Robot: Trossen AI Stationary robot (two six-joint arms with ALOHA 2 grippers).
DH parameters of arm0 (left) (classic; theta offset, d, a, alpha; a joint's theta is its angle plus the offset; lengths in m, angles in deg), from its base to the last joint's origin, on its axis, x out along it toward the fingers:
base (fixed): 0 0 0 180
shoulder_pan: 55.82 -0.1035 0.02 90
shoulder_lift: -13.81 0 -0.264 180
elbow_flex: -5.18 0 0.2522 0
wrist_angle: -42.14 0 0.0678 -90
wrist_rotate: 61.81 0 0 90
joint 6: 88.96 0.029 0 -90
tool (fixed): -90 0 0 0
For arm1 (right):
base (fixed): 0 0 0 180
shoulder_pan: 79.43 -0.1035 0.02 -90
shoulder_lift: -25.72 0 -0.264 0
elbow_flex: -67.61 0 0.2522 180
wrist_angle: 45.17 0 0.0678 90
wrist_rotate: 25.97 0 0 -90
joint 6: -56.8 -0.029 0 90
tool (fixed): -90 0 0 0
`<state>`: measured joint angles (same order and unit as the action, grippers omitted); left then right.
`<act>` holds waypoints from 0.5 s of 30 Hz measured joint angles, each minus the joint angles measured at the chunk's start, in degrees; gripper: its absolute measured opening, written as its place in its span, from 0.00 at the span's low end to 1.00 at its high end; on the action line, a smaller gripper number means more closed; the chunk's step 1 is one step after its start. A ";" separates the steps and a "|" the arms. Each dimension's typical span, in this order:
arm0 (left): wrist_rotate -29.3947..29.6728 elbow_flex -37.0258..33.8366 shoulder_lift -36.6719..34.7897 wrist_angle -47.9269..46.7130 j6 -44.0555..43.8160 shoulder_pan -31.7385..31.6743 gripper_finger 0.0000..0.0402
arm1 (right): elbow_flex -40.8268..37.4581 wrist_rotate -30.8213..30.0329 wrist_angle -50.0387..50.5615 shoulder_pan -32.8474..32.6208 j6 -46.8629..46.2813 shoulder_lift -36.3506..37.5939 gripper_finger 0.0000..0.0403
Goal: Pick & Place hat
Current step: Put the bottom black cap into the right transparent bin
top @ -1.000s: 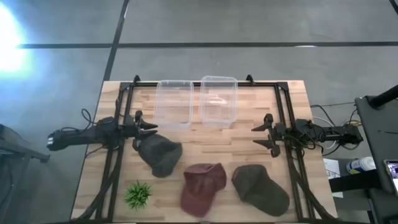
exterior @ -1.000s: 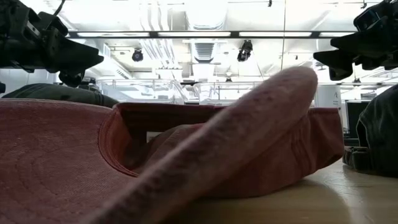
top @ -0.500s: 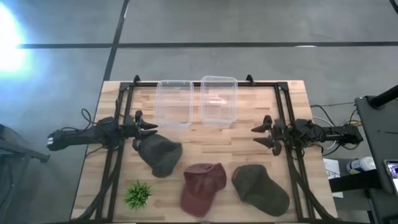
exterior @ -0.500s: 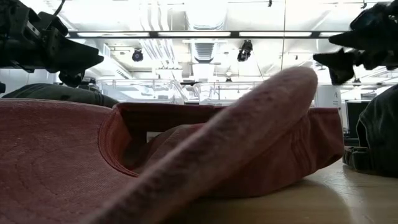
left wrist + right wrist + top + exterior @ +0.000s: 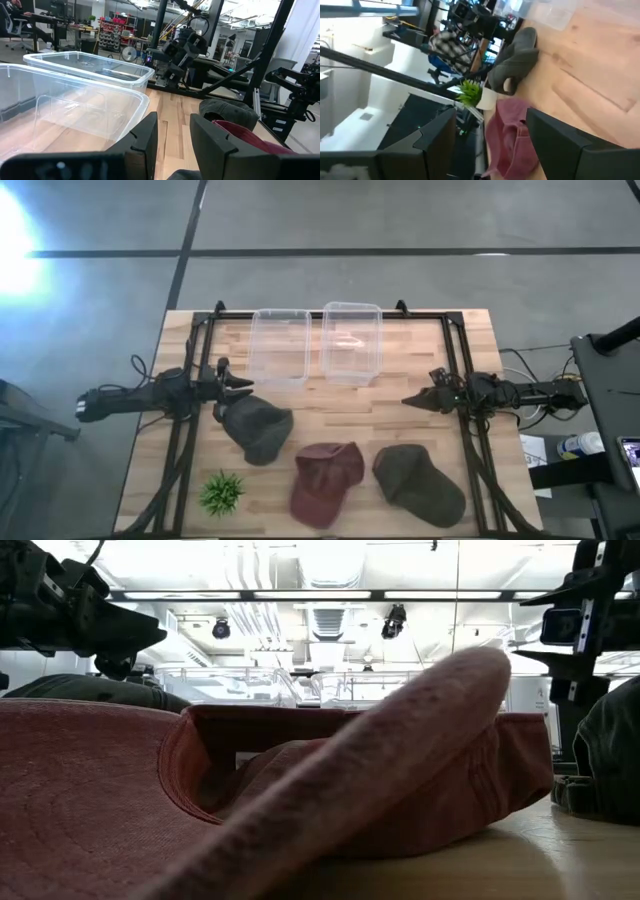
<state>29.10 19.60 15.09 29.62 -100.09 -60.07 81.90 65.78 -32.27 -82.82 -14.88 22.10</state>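
Three hats lie crown-up on the wooden table. The dark grey hat [image 5: 258,427] is left of centre, the red hat [image 5: 325,480] is at the near edge and fills the low view [image 5: 300,790], and the olive hat [image 5: 418,483] is near right. My left gripper [image 5: 240,388] is open and hovers just over the grey hat's far edge [image 5: 90,690], clear of it. My right gripper [image 5: 408,400] is open at the table's right side. It is rolled onto its side, points left, and hangs in the air beyond the olive hat [image 5: 610,750].
Two clear plastic bins [image 5: 280,348] [image 5: 352,340] stand side by side at the far edge. A small green plant [image 5: 222,492] sits near left. A black frame rail [image 5: 455,370] runs along each side. Bare wood [image 5: 350,405] lies between the bins and the hats.
My right gripper has rolled about a quarter turn about its own axis, so its fingers now stand one above the other in the high view. It has also crept slightly toward the table's left. The left arm and the hats have kept still.
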 joint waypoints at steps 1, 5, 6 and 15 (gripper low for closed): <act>0.00 -0.02 0.00 0.00 0.00 -0.02 0.27 | 0.00 -0.07 -0.14 0.02 -1.12 -0.07 0.59; -0.02 -0.02 0.00 0.02 0.00 0.00 0.27 | 0.00 -2.73 -0.94 0.04 -4.25 -0.43 0.59; -0.01 -0.02 0.00 0.02 0.00 -0.02 0.27 | 0.00 -3.29 -1.25 0.04 -5.70 -0.63 0.59; -0.02 0.00 0.00 0.00 0.00 0.00 0.27 | 0.09 1.24 -5.21 -0.35 -12.78 -2.30 0.59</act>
<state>29.08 19.60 15.09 29.62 -100.09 -60.08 81.99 67.03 -37.48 -83.17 -27.66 19.80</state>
